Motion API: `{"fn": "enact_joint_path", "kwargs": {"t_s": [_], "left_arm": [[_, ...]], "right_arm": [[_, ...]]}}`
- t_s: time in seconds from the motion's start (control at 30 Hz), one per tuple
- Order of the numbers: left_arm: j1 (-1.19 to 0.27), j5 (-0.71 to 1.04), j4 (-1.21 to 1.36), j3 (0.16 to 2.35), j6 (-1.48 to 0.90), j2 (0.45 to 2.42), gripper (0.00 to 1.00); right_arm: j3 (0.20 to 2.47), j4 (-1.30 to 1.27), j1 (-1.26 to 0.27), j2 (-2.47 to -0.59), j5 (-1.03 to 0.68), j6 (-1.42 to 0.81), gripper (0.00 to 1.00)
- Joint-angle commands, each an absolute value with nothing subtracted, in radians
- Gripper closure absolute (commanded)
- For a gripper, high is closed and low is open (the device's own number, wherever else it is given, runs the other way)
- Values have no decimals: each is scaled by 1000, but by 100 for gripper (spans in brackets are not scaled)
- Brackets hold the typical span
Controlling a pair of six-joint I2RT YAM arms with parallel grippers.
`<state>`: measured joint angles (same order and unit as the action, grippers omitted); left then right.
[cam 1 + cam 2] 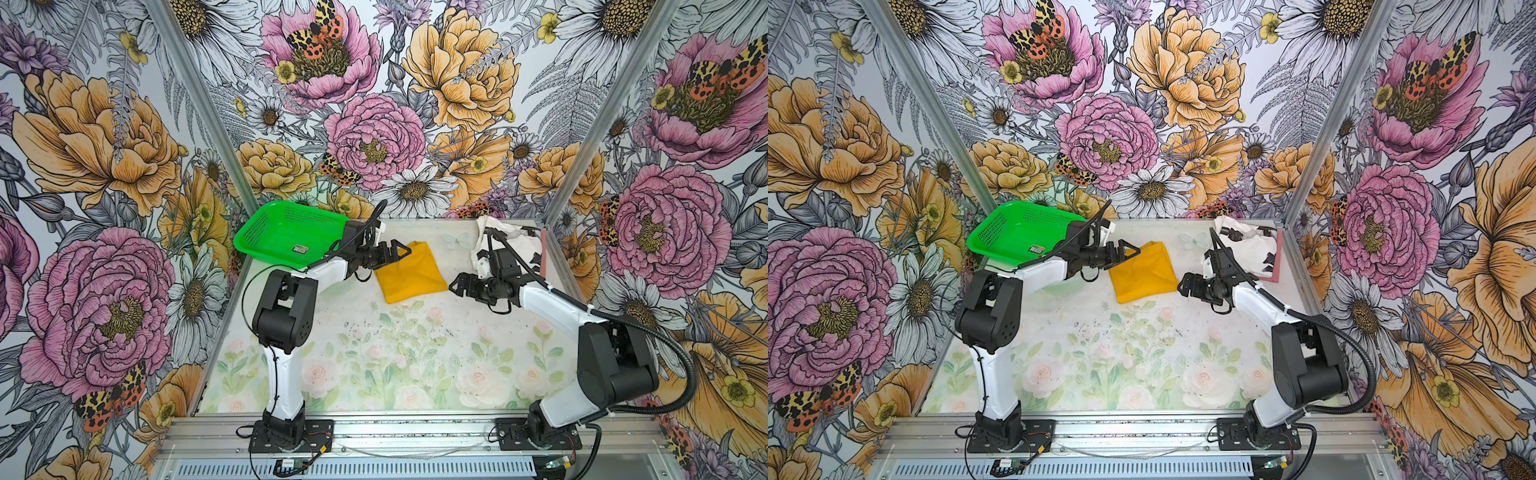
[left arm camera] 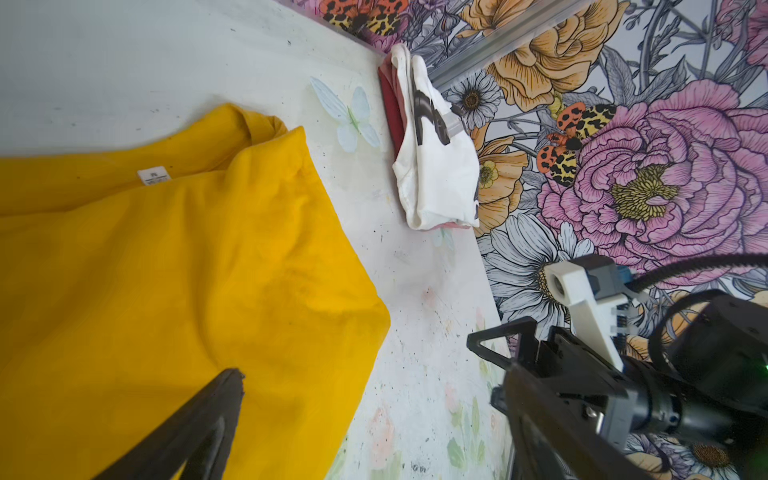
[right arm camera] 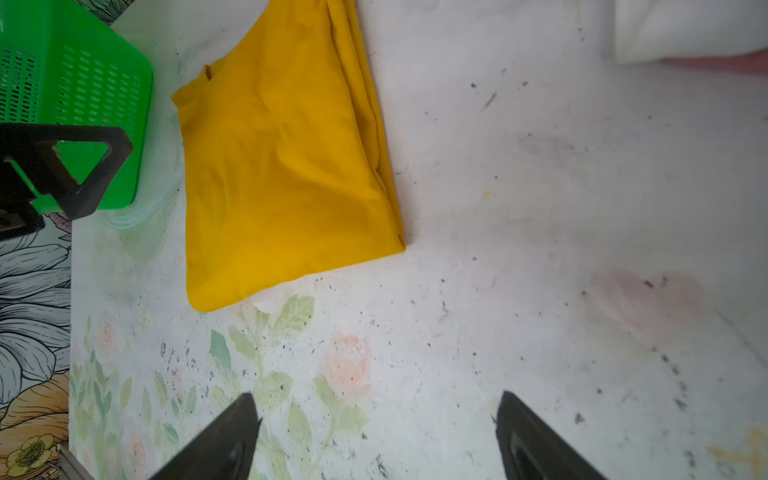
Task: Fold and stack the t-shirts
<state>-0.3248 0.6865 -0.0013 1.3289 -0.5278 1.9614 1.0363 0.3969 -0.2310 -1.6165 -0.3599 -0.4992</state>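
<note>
Yellow cotton shirt [image 1: 411, 274] is folded into a rough, chunky square. One corner sits right under the left pincer [image 1: 399, 251] and the opposite corner is just ahead of the right pincer [image 3: 376, 411]. Both pincers are spread wide with nothing in them. The right one's tips are over bare table [image 1: 374, 353]. The left one has a finger above the cloth, but it's not touching.

My read is the fold is basically done and the job now is getting it onto the pile. That pile is out past the right pincer, in the corner behind its wrist: a white shirt [image 2: 436, 174] with black markings lying on a pink shirt [image 1: 1278, 257].

If it were me, I'd go down low at both corners and pinch through every layer, not just the top sheet. Then lift both sides together and keep it level so it doesn't flop open. The edge nearest the right pincer shows several stacked layers, so that's where it could slip apart.

The cloth looks thin and soft, with light creases and rounded corners. The green basket [image 1: 282, 232] behind the left pincer is stiff plastic mesh, sitting flat on the table.
</note>
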Motion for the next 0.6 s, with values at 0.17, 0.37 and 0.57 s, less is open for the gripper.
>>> {"fn": "enact_joint_path", "kwargs": {"t_s": [0.17, 0.37, 0.57], "left_arm": [[-336, 493, -87, 1052, -474, 1719, 1], [-339, 435, -155, 925, -469, 1578, 1], [-346, 368, -206, 868, -476, 1465, 1]], "right_arm": [[1301, 373, -258, -1931, -387, -472, 21], [1352, 378, -290, -2027, -396, -483, 43], [1267, 374, -334, -1991, -367, -501, 80]]}}
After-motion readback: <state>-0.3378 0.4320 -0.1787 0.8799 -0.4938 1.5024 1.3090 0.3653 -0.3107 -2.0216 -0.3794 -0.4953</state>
